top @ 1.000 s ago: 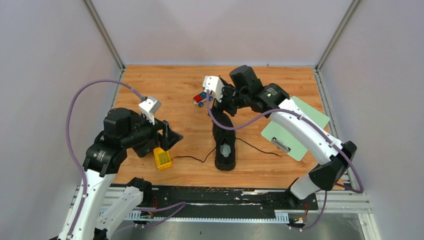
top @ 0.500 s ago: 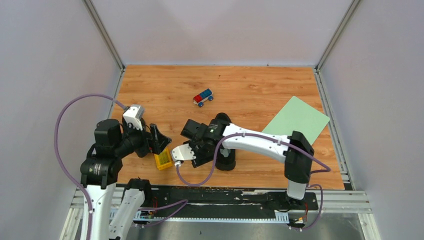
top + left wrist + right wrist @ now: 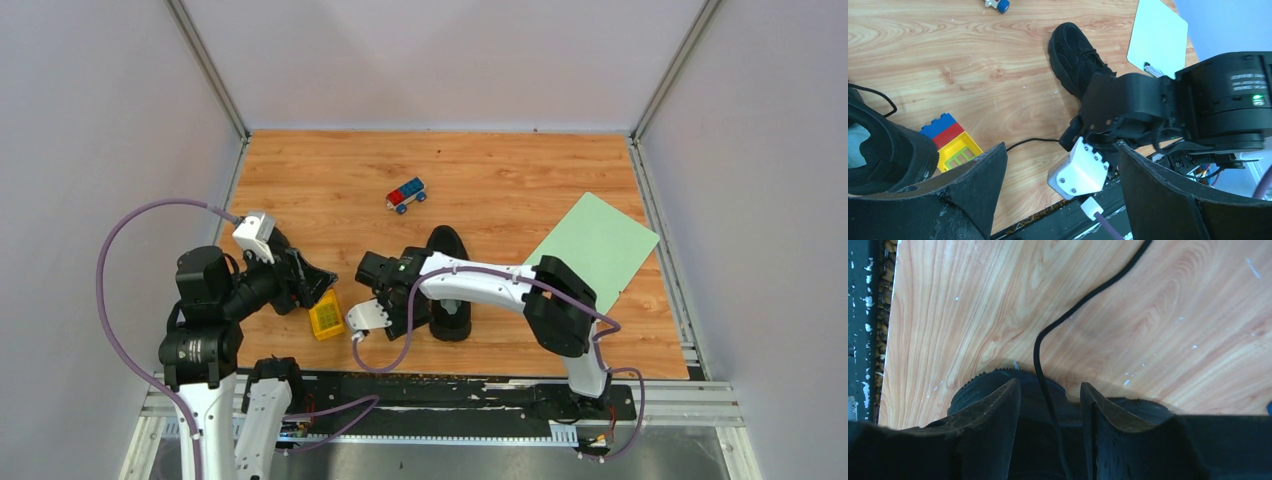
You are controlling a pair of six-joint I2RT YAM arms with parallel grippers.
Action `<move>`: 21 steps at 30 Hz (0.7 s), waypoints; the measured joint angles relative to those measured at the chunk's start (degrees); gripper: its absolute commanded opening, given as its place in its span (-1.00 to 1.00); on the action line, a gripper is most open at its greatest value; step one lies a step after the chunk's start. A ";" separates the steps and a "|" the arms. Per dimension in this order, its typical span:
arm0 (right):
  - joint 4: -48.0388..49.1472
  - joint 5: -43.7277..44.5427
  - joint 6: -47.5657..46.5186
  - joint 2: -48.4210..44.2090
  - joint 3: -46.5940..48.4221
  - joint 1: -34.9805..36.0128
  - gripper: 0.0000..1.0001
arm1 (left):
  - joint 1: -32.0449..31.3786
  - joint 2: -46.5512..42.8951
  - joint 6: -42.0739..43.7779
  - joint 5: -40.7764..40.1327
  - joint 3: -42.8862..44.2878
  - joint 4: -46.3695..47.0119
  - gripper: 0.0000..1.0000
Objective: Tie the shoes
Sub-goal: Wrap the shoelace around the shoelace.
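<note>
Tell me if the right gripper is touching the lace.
Cannot tell. In the right wrist view the lace runs between the right gripper's fingers with space either side, then is lost in the dark area beneath them.

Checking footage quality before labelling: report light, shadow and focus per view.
Top external: even light, sharp, soft shadows. Left wrist: clipboard washed out; left fingers black, little detail. Right wrist: lace crisp, soft shadow on the wood by the right fingers.

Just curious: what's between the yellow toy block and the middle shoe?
The right end effector, straddling a black lace; top and right wrist views show it.
</note>
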 measured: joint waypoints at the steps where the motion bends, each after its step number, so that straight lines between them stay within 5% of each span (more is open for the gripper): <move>1: 0.07 -0.13 0.02 0.68 0.02 0.04 -0.10 | 0.00 0.04 0.00 0.09 0.02 0.15 0.72; 14: 0.66 -0.42 0.59 4.15 1.55 1.64 -0.21 | 0.04 0.50 -0.02 1.40 0.50 0.76 0.59; 19: 1.14 -0.63 0.81 4.15 1.99 2.71 -0.90 | 0.04 0.55 -0.11 1.73 1.16 1.05 0.50; 21: 1.20 -0.72 0.92 4.15 2.10 2.95 -1.00 | 0.07 0.57 -0.26 1.49 1.53 1.20 0.49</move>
